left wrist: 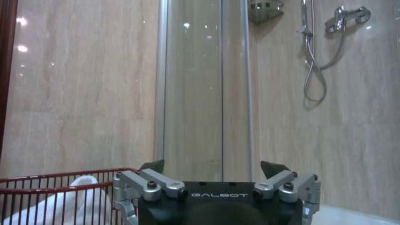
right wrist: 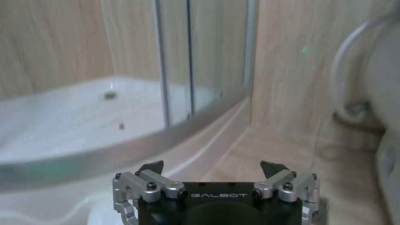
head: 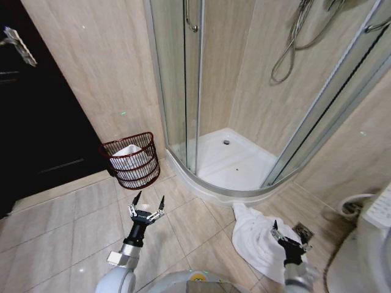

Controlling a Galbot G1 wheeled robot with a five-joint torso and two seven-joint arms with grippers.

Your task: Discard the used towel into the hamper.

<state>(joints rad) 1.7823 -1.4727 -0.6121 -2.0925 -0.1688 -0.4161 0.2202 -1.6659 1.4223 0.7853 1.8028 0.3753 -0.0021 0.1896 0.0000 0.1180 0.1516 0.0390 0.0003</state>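
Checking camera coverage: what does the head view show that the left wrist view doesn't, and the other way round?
Head view alone: the white towel crumpled on the floor tiles outside the shower, the right gripper above it, the white shower tray and the dark door.

Left wrist view alone: the shower mixer and a corner shelf high on the wall.

Both: the hamper with something white already inside, the left gripper with jaws open and empty, the glass shower door and the shower hose.

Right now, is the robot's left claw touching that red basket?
Apart. The head view shows bare floor tiles between the open left gripper and the hamper.
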